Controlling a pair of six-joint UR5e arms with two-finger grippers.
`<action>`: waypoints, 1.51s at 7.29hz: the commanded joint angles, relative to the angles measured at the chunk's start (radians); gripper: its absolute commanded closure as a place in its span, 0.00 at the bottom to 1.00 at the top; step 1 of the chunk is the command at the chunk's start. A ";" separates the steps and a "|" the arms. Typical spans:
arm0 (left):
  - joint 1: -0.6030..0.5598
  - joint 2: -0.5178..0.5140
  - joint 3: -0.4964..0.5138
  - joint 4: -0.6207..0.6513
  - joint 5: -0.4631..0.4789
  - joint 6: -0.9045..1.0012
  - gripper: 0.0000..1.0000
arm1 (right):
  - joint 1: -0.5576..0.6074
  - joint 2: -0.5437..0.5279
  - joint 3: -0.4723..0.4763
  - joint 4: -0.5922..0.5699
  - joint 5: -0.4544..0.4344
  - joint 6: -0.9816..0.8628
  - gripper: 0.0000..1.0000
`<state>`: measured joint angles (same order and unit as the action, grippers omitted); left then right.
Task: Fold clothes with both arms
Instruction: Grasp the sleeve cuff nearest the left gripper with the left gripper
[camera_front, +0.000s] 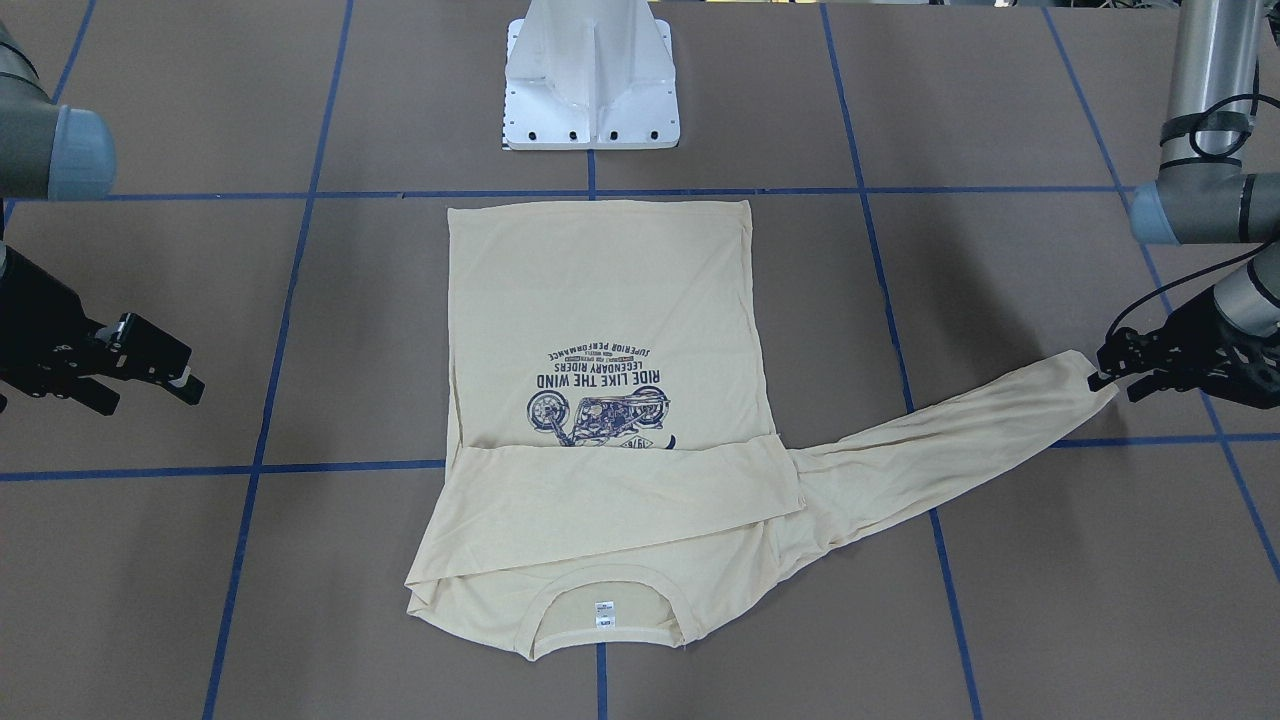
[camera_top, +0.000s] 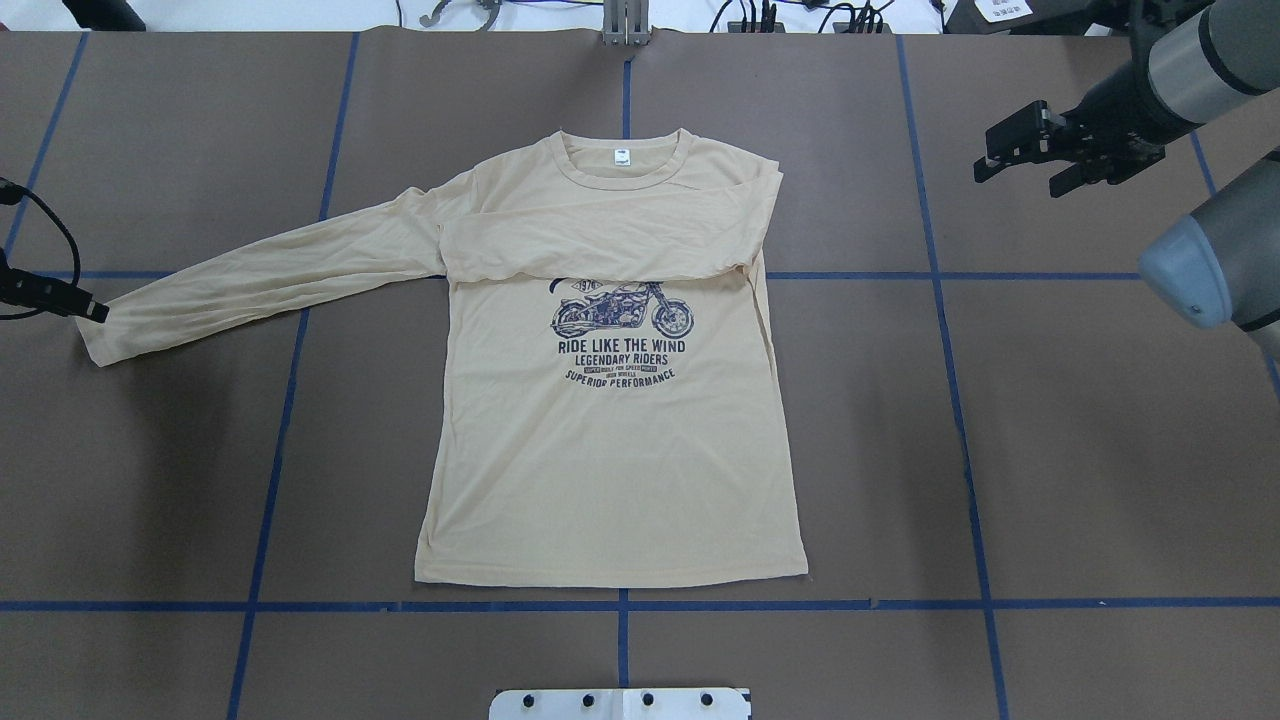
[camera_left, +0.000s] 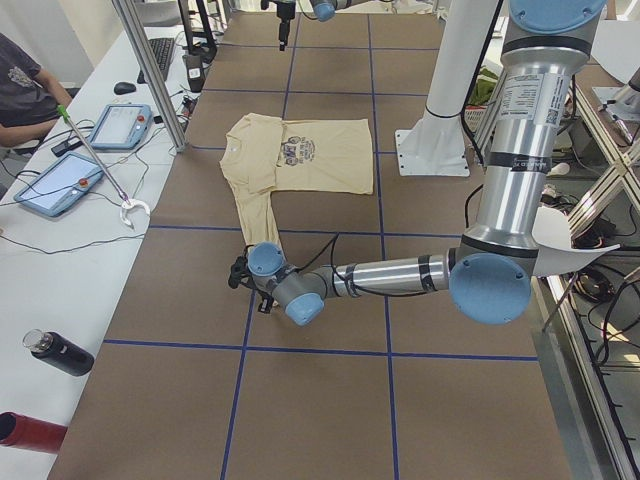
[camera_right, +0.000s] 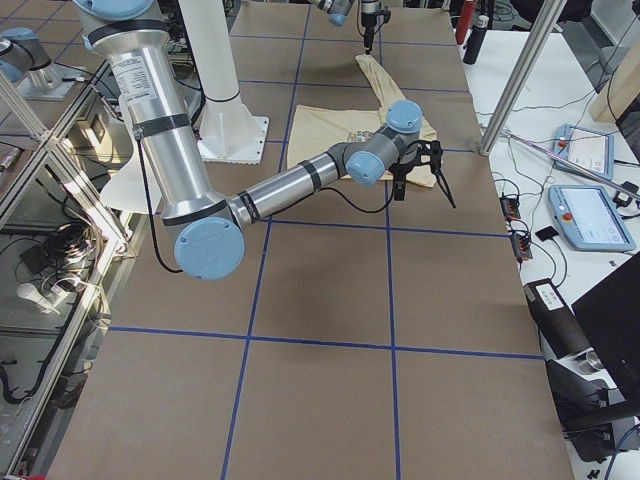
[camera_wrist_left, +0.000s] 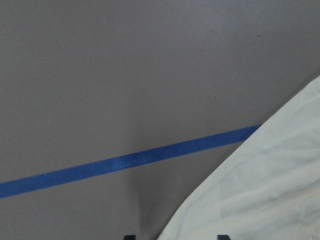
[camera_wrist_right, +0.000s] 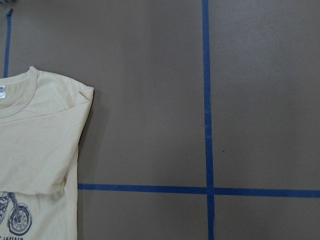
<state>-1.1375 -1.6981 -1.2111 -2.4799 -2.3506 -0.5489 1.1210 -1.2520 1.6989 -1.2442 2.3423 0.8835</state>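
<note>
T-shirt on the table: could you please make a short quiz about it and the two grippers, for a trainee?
1. True or false: both sleeves of the T-shirt are folded across its chest.
2. Fill in: the right gripper hangs off to the side of the shirt, apart from it, with its jaws ____.
3. The outstretched sleeve ends at: A) the left gripper; B) the right gripper; C) the neck label.
Key: 1 false, only one sleeve is folded across; 2 open; 3 A.

Thin matt cloth T-shirt (camera_top: 610, 450) — matt, paper-like brown table (camera_top: 1050, 450), smooth blue tape (camera_top: 1000, 604)
</note>
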 joint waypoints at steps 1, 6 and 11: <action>0.002 0.000 0.002 -0.001 0.001 0.001 0.41 | 0.000 -0.003 -0.001 0.000 -0.001 -0.001 0.01; 0.004 -0.002 0.010 0.001 -0.001 -0.003 1.00 | 0.000 -0.001 -0.002 0.002 0.000 -0.001 0.01; 0.031 -0.172 -0.254 0.015 -0.044 -0.566 1.00 | 0.006 -0.032 -0.001 0.005 -0.001 -0.035 0.01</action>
<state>-1.1279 -1.7809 -1.4219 -2.4652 -2.3841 -0.9040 1.1263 -1.2736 1.6980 -1.2402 2.3411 0.8611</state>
